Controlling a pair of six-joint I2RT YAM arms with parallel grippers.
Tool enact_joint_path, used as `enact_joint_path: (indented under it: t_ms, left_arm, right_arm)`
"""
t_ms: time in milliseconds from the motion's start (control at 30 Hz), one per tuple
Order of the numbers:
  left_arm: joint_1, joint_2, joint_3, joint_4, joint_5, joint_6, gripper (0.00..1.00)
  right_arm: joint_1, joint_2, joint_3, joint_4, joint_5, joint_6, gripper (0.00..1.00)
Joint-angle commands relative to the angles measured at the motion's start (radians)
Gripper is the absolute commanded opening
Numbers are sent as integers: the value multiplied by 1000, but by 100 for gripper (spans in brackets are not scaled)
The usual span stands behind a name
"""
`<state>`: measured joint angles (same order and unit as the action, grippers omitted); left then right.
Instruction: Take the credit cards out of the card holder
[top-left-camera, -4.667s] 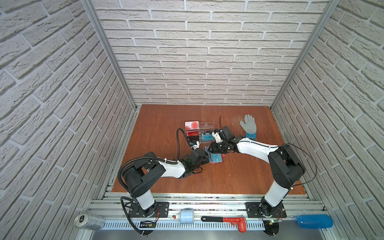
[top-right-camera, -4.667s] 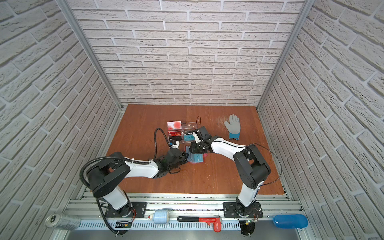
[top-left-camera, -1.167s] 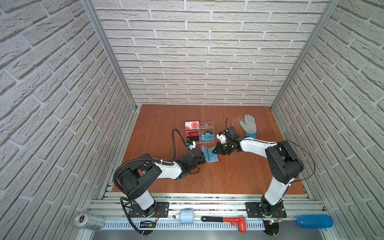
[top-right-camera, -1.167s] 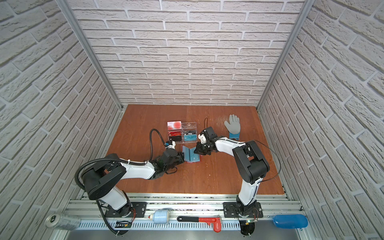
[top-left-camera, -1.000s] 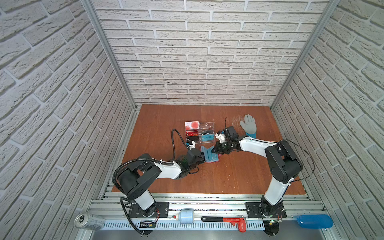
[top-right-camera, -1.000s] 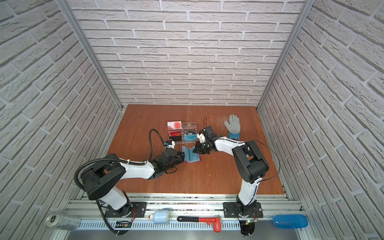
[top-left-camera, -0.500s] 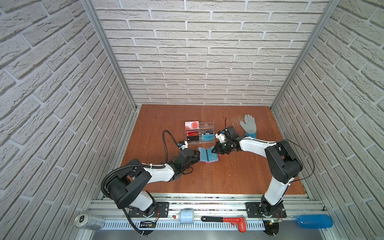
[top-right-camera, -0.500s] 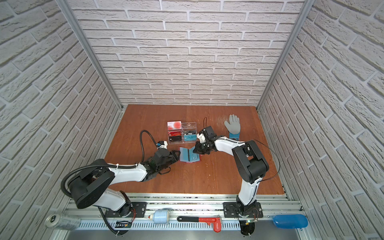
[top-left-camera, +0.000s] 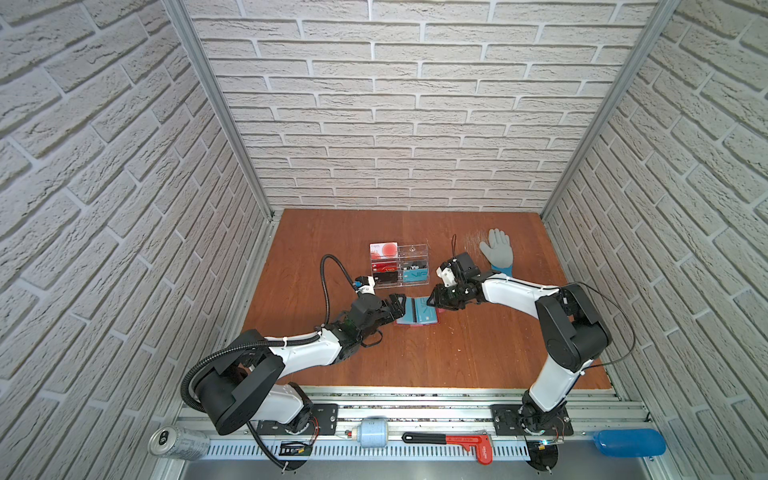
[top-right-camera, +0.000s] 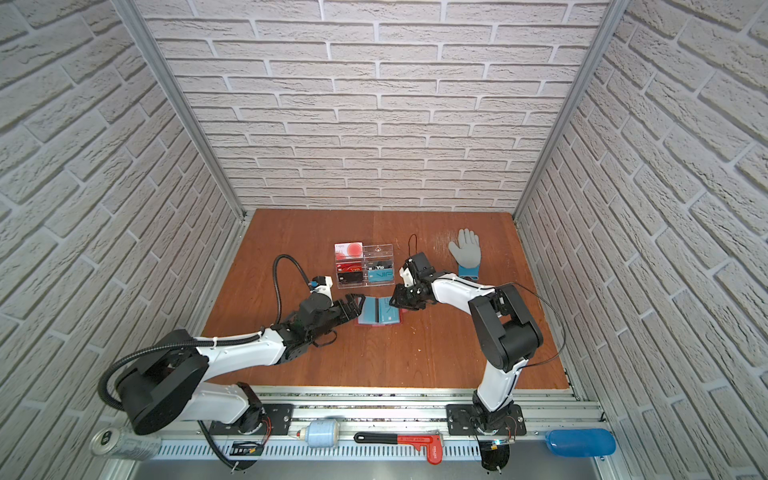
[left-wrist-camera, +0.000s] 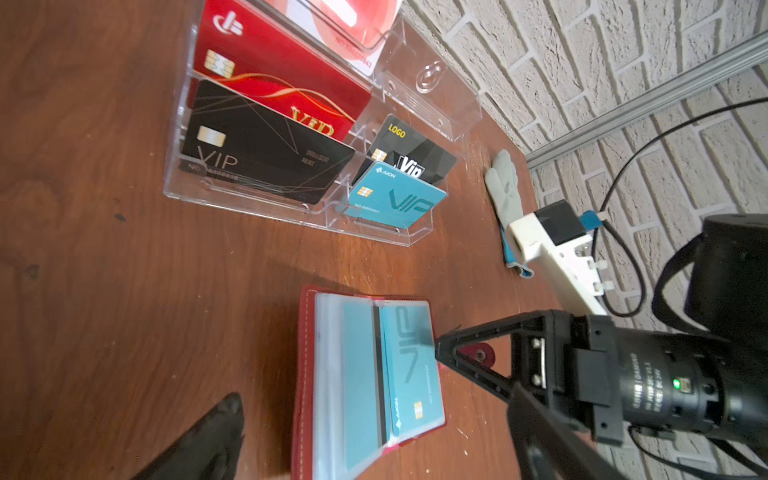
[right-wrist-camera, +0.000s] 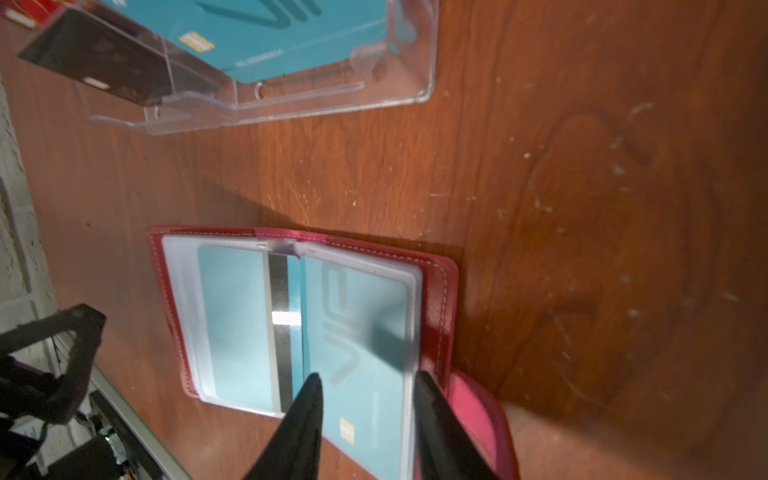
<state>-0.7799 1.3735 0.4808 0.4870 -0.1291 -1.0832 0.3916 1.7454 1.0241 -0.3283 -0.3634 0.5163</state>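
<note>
Card holder: red leather-like folding wallet (top-left-camera: 417, 316) lies open and flat on the brown wooden table (top-left-camera: 457, 353), between the two grippers and near the clear acrylic tiered card stand (top-left-camera: 411, 251).
Credit cards: pale teal plastic cards (right-wrist-camera: 232, 316) sit in the holder's clear sleeves. One shows a dark stripe, the other "VIP" lettering and a chip.
Left gripper (top-left-camera: 395, 305): jaws spread wide, empty, just beside the holder's left edge.
Right gripper (right-wrist-camera: 368, 376): jaws parted, grasping nothing, tips over the sleeve beside the snap tab.
Elsewhere: grey work glove (top-left-camera: 496, 251) lies behind the right arm.

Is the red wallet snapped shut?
No, the wallet lies open on the table, with two pale blue cards showing in its clear sleeves.
</note>
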Motion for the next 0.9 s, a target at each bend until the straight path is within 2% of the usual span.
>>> enact_joint_path:
  t_ms: [0,33,100,200,300,567,867]
  left_arm:
    - [5,17,40,58,48,21,98]
    - [9,24,46,67,58,10,98]
    - [32,39,42,108,101,-44,98]
    - [81,85,40,249,199,-154,98]
    - [93,148,90,279,263,-207,98]
    - [91,220,101,304,257,-271,98]
    - [93,261,42,360,236,-299,98]
  right_arm:
    - [2,-101,-22,3,40,-17,51]
    - [2,-117,-27,4,46,-19,56]
    - [1,-136,-34,8,48,-22,60]
    - [1,-142,-60,63,11,0,63]
    - [4,-112,-75,123,-61,32,65]
    - [38,-55,-66,165,-101,57,67]
    - [65,12,-58,212,-152,94,69]
